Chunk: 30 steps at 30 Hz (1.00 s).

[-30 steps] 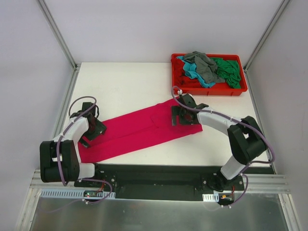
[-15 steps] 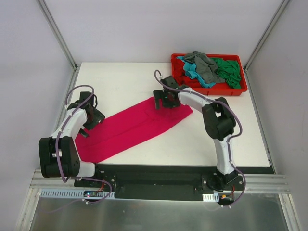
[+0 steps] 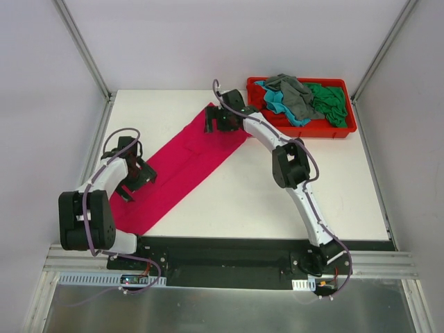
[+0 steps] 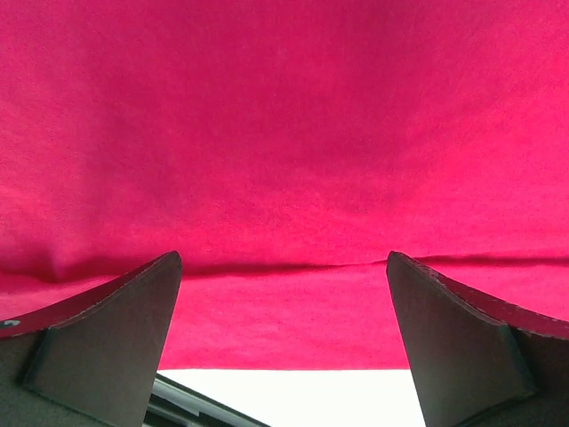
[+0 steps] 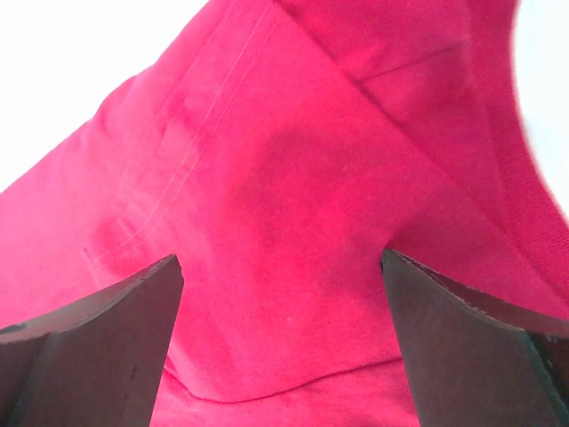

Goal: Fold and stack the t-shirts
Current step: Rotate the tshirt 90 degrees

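The magenta-pink t-shirt [image 3: 177,163] lies folded into a long strip, running diagonally from the near left to the back middle of the table. My left gripper [image 3: 135,179] sits over its near-left part, jaws wide apart, with the cloth [image 4: 284,160] and its edge between them. My right gripper [image 3: 216,123] sits over the strip's far end, jaws wide apart on the cloth [image 5: 284,205], where seams and a fold show. Neither holds a pinch of cloth. Grey [image 3: 295,90], teal [image 3: 277,103], green [image 3: 327,100] and dark red [image 3: 267,112] t-shirts lie bunched in the tray.
The red plastic tray [image 3: 305,130] stands at the back right, close to my right arm's forearm. Metal frame posts rise at the back corners. White walls enclose the table. A black rail runs along the near edge.
My right gripper has swept from the right middle to the back middle, and the shirt's far end has swung with it. The strip now lies steeper. My left gripper has shifted only slightly.
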Tool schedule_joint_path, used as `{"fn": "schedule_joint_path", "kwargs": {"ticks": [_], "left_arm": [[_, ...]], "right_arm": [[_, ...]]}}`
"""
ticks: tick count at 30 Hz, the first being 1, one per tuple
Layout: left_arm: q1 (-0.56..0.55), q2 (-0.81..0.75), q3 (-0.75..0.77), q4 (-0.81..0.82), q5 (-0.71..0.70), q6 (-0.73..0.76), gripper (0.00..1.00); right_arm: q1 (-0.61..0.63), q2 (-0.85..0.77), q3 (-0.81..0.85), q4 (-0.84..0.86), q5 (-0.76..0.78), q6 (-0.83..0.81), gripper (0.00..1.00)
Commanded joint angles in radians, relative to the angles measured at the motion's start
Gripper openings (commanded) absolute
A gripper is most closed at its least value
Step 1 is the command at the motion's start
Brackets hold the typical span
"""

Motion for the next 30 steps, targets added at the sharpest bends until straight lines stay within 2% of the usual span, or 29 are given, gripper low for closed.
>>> {"fn": "schedule_joint_path", "kwargs": {"ticks": [1,4,7,10,15,18,23,26,30], "left_arm": [[-0.004,0.036,-0.052,0.042,0.120,0.027,0.99],[-0.021,0.063,-0.067,0.068,0.155,0.035,0.99],[-0.033,0.099,-0.079,0.091,0.163,0.033,0.99],[-0.041,0.113,-0.088,0.111,0.200,0.024,0.99],[-0.042,0.077,-0.102,0.112,0.171,0.009,0.99],[-0.042,0.062,-0.101,0.112,0.171,0.002,0.99],[-0.042,0.038,-0.113,0.111,0.171,-0.001,0.99],[-0.041,0.025,-0.121,0.111,0.122,0.010,0.99],[-0.041,0.042,-0.131,0.114,0.148,-0.001,0.99]], "right_arm": [[-0.057,-0.015,0.035,0.096,-0.048,0.092,0.96],[-0.059,-0.117,-0.078,0.086,-0.120,0.054,0.96],[-0.037,-0.261,-0.175,0.039,-0.114,-0.045,0.96],[0.001,-0.375,-0.261,-0.012,-0.041,-0.105,0.96],[0.072,-0.515,-0.471,-0.076,0.056,-0.029,0.96],[0.107,-0.538,-0.597,-0.007,0.048,0.013,0.96],[0.170,-0.445,-0.527,-0.018,-0.010,0.013,0.96],[0.233,-0.369,-0.424,-0.053,-0.004,-0.047,0.96],[0.280,-0.273,-0.306,-0.118,0.031,-0.076,0.96]]}}
